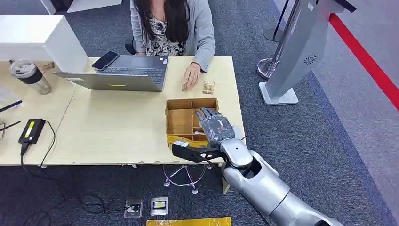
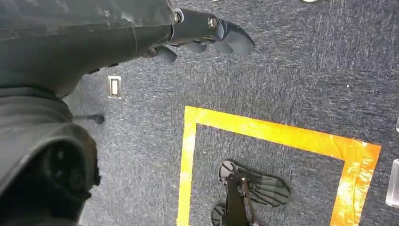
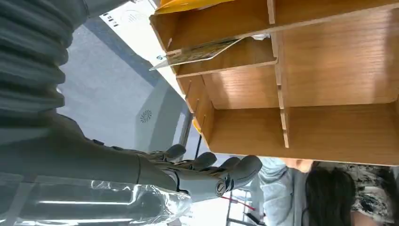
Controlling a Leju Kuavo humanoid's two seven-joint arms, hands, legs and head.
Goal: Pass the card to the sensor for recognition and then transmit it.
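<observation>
Nearest to us, our right arm (image 1: 263, 188) reaches up from the lower right of the head view, and our right hand (image 1: 214, 125) hovers over the right-hand compartments of the wooden tray (image 1: 179, 123) on the bench (image 1: 117, 132). From the right wrist camera we see its fingers (image 3: 221, 172) stretched out side by side and slightly curled, holding nothing. The same camera shows the card (image 3: 197, 54) lying tilted in one of the tray's (image 3: 329, 127) compartments, one edge propped on a divider and a corner poking past the tray wall; the hand is near it but apart from it. In the head view the hand covers that part of the tray, so we cannot pick the card out there.

Our left hand (image 2: 207, 33) hangs by our side over the dark carpet (image 2: 282, 70), above a square marked in yellow tape (image 2: 263, 129). Its fingers are loosely extended with nothing in them.

Just beyond the tray, a small tan item (image 1: 208, 86) lies on the bench, and beside it rests a person's hand (image 1: 190, 75). The person (image 1: 171, 26) sits at the far edge in a grey cardigan, behind an open laptop (image 1: 122, 75) with a phone (image 1: 105, 60) resting on its corner. Off to the left stand a lidded tumbler (image 1: 30, 75) and a white box (image 1: 40, 40); a black power adapter (image 1: 32, 131) lies near the front left edge. Well to the right, on the carpet, stands a grey kiosk (image 1: 296, 52).
</observation>
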